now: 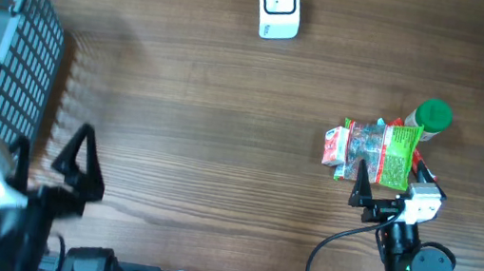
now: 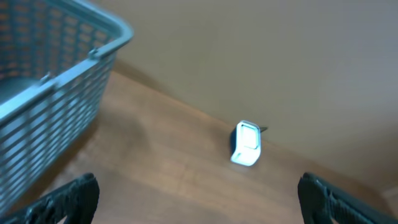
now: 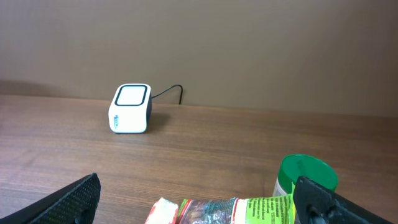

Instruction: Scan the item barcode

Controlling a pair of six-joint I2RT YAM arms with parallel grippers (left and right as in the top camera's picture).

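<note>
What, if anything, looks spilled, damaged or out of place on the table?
Nothing stands out. The scanner sits upright, the snack packets lie bunched beside the green-capped bottle, and the basket looks intact.

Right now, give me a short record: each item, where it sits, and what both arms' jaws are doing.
scanner: white barcode scanner, far side, centre
item: snack packet, lying flat, right side
neighbour: green-capped bottle, just beyond the packet
basket: blue-grey mesh basket, left edge
left jaws: open, empty, beside the basket
right jaws: open, empty, at the packet's near edge
scan: not yet done
</note>
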